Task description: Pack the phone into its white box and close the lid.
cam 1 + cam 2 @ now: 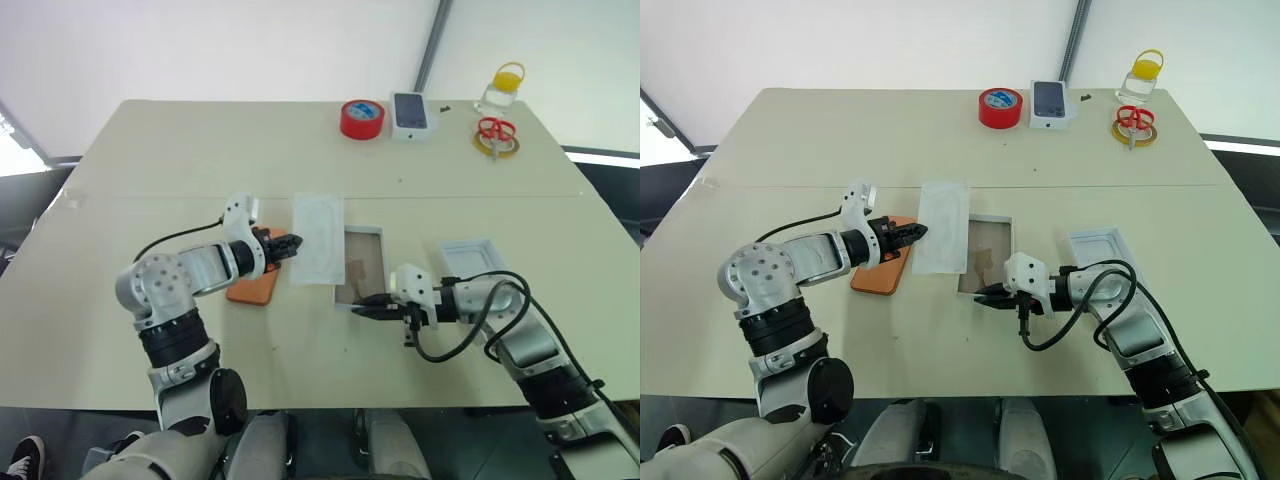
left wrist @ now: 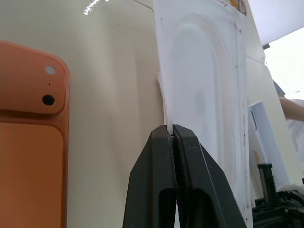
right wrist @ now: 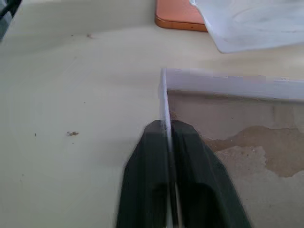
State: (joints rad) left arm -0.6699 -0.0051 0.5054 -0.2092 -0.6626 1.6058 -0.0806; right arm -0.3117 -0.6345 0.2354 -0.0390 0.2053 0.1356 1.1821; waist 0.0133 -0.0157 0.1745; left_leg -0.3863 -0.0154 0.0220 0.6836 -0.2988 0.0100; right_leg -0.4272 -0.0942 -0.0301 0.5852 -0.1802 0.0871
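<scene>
Across the cream table [image 1: 150, 180] seen from the head camera, the left gripper [image 1: 290, 245] reached in from the left, its black fingers pinched together on the near edge of a thin white insert [image 1: 318, 238] with an oval outline. Just behind that gripper, under its wrist, lay the orange phone [image 1: 255, 288], flat and back up. On the far side of the insert from the left gripper sat the white box [image 1: 362, 267], open, its brownish floor showing. The right gripper [image 1: 368, 306] came in from the right and met the box at its near corner. Behind the right arm, well apart from the box, lay the lid [image 1: 468, 256], open side up. Along the far edge of the table stood a red tape roll [image 1: 362, 118], a boxed phone [image 1: 411, 112], a jar with a yellow lid [image 1: 502, 87] and red scissors [image 1: 495, 131].

Seen from the left wrist, the two fingers stood closed on the insert's thin edge, with the phone's camera corner to one side of them.

Seen from the right wrist, the fingers straddled the box's thin white wall, one inside over the brown floor and one outside, clamped on it. Beyond the box were an end of the phone and a corner of the insert.
</scene>
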